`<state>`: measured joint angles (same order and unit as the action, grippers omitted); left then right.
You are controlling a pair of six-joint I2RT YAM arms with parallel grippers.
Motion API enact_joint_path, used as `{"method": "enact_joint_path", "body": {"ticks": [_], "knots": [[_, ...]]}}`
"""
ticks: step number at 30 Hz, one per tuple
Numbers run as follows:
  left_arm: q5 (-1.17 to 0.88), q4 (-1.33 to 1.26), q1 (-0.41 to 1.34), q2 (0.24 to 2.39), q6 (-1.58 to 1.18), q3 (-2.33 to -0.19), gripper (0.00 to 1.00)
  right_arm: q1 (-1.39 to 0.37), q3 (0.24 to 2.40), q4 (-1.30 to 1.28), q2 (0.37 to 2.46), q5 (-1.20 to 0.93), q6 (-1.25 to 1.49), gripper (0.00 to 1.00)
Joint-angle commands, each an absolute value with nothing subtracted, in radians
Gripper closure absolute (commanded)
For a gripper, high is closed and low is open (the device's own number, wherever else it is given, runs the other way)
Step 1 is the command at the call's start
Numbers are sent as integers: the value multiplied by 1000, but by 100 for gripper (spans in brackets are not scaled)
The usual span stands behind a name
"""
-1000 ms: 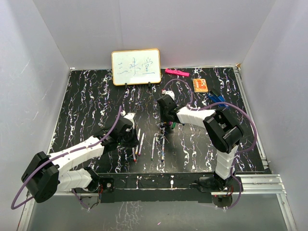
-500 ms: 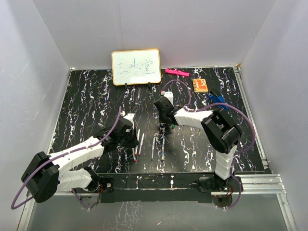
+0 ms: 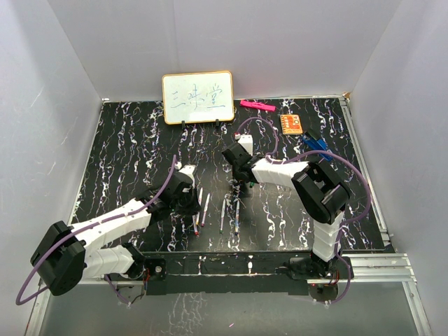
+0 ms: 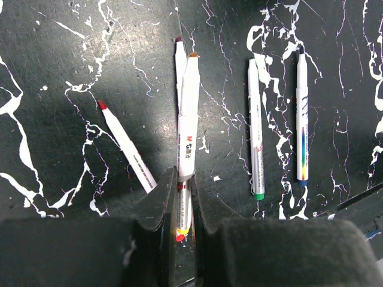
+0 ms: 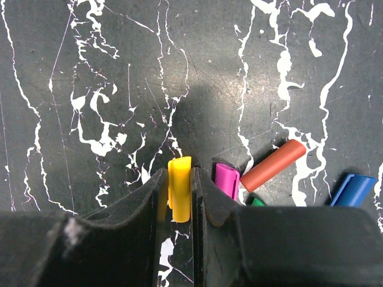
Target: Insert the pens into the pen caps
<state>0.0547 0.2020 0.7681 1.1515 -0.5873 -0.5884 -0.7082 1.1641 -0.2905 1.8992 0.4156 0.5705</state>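
Observation:
My left gripper [image 4: 182, 194] [image 3: 187, 201] is shut on a white pen [image 4: 188, 119] with an orange tip. A second pen [image 4: 179, 51] with a dark red tip lies close alongside and partly under it. A red-tipped pen [image 4: 127, 145] lies to the left. A green-ended pen [image 4: 256, 131] and a blue-ended pen [image 4: 302, 119] lie to the right. My right gripper [image 5: 179, 182] [image 3: 241, 176] is part open around the yellow cap [image 5: 179, 188], low over the table. The magenta cap [image 5: 226, 179], red-brown cap [image 5: 273, 165], green cap [image 5: 257, 202] and blue cap [image 5: 352, 189] lie just to its right.
A small whiteboard [image 3: 198, 97] stands at the back of the black marbled table [image 3: 126, 154]. A pink marker [image 3: 257, 106], an orange card [image 3: 291, 124] and a blue clip [image 3: 315, 145] lie at the back right. White walls enclose three sides.
My right gripper has shifted a little to the left and away over the caps. The left arm has hardly moved.

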Motion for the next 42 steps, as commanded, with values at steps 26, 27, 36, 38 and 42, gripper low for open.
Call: {"method": "enact_joint_path", "body": {"ticks": [26,27,36,38,42], "knots": [[73,225,772,1137,-584,-597,100,-751,1148,-480,1971,309,601,100],[72,226,773,1137,-584,-597,100,-750,1147,-479,1975,306,602,100],[31,170,773,1105,-578,-586,100,-750,1234,-495,1920,351,578,100],[29,159,773,1102,-574,-590,100,-752,1263,-491,1881,363,561,100],[24,141,787,1115,-548,-614,100,-751,1282,-437,1774,362,524,100]]}}
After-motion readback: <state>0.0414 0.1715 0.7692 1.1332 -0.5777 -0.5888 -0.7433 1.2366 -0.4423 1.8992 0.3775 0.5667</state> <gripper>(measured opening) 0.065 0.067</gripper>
